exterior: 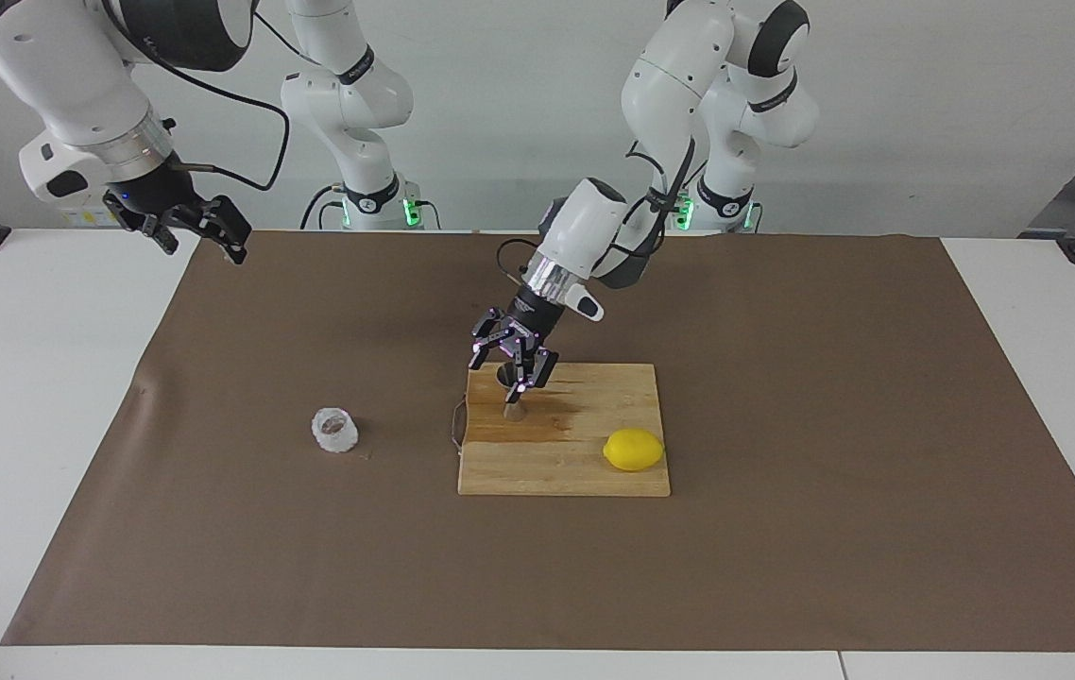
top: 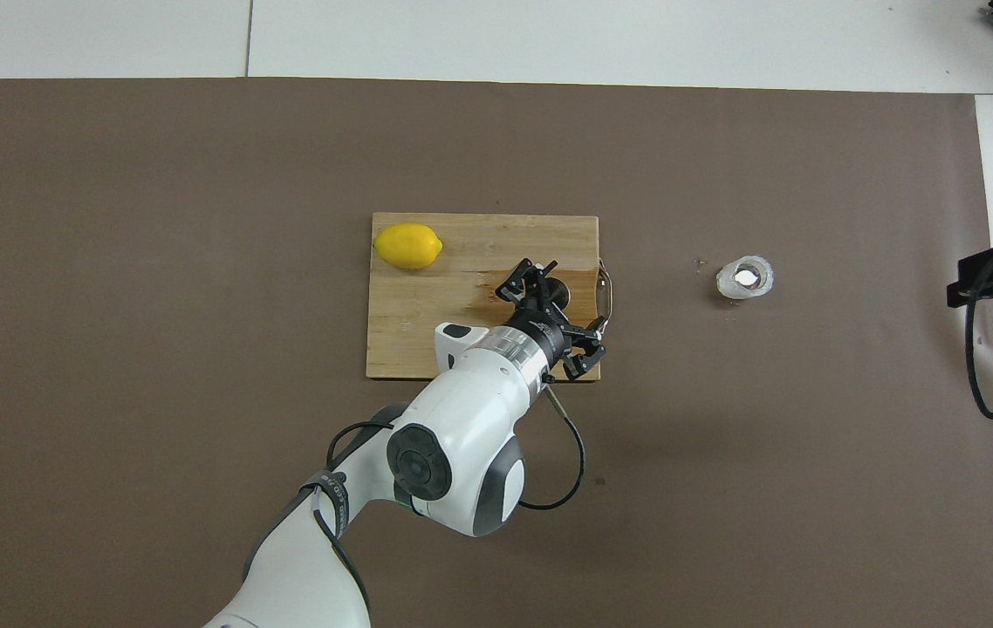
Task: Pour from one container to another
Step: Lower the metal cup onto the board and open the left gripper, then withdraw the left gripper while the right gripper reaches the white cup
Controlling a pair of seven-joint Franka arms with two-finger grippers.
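Facing view: I see a brown mat (exterior: pixel 783 425) on a white table (exterior: pixel 27 425), one wooden board (exterior: pixel 594 453), one lemon (exterior: pixel 633 450). My left gripper (exterior: pixel 517 366) straddles the steel jigger (exterior: pixel 513 408), fingers spread. The right gripper (exterior: pixel 180 227) waits, jaws apart.

Overhead: one whitish textured cup (top: pixel 745 279) stands alone toward the right arm's end.

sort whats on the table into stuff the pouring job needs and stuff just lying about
For the job:
- clear cup, on the brown mat toward the right arm's end
- steel jigger, on the cutting board, left gripper at it

Just lying about:
- lemon, on the board
- cutting board

Right gripper waits, raised at the table's edge.
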